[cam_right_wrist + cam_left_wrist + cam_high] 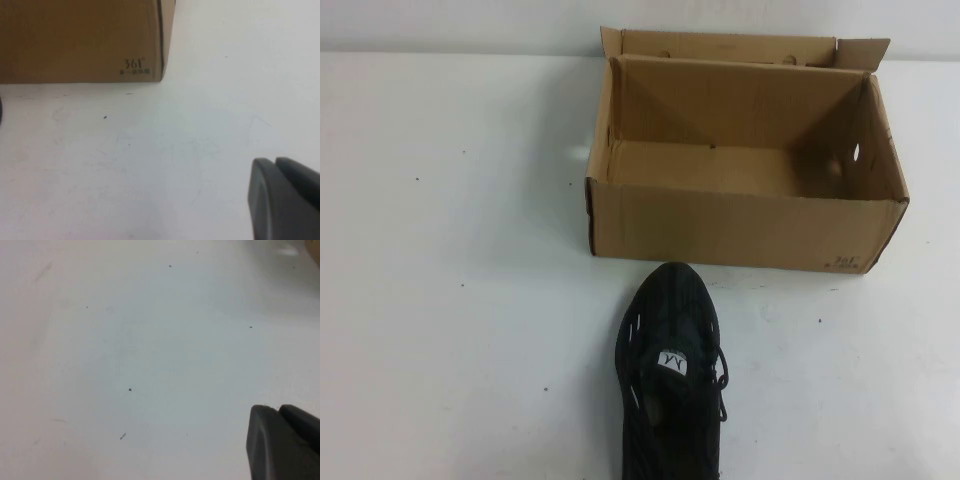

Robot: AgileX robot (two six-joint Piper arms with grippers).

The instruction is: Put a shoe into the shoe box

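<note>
Sitting untouched on the white table [450, 300], the shoe [672, 375] lies just in front of the shoe box [740, 225], toe pointing at the box's near wall and almost meeting it, heel running off the near edge of the high view. Its long axis runs straight away from the robot, nearly square to the box's long side, so it will need a turn before it drops in lengthways, by my reckoning. The box stands open at the top, flaps up along the back, nothing inside it, the small dark print at its near right corner. Neither arm shows in the high view. The left end effector [285, 440] appears only as a dark fingertip at the corner of its own wrist view, hanging over bare table, with no shoe in sight; it is closed. The right end effector [285, 197] shows the same dark tip in its wrist view, looking at the printed corner of the box, with a sliver of something dark, perhaps the shoe, at the frame's edge; it is closed too. Neither has hold of anything visible. The shoe lies near centre, slightly right, so the right arm looks the likelier to reach it.
</note>
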